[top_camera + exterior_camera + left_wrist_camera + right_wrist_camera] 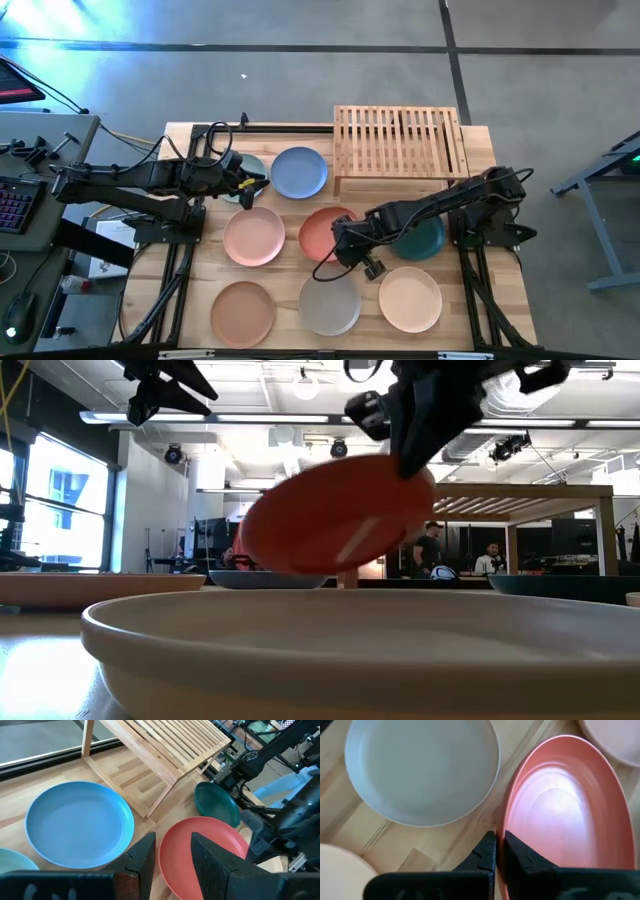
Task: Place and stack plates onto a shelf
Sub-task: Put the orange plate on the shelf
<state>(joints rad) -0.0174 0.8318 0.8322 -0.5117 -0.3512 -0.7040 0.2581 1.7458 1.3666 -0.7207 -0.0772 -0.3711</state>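
Note:
The red-orange plate (322, 232) (335, 515) is tilted, with its right side raised, and my right gripper (343, 238) (499, 840) is shut on it. My left gripper (255, 182) (172, 842) hangs open above the table between the mint green plate (248, 166) and the blue plate (299, 172), touching nothing. The dark teal plate (422, 240) lies under my right arm. Pink (253, 236), terracotta (242, 310), grey-white (330, 303) and peach (410, 298) plates lie flat on the table. The bamboo shelf (400, 142) stands at the far right. My right gripper pinches the red-orange plate's rim (506, 827) on the plate's right side, one finger (525, 862) inside the dish and the other outside it. The fingers come slanting down from the right. The held edge (420, 470) is raised and the plate slopes down to the left; whether its low edge touches the table I cannot tell.
The shelf (165, 750) carries no plates. The grey-white plate (422, 770) and peach plate (340, 870) lie close beside my right gripper, toward the near edge. Black frame rails run along the table's left and right sides. People stand far off in the room.

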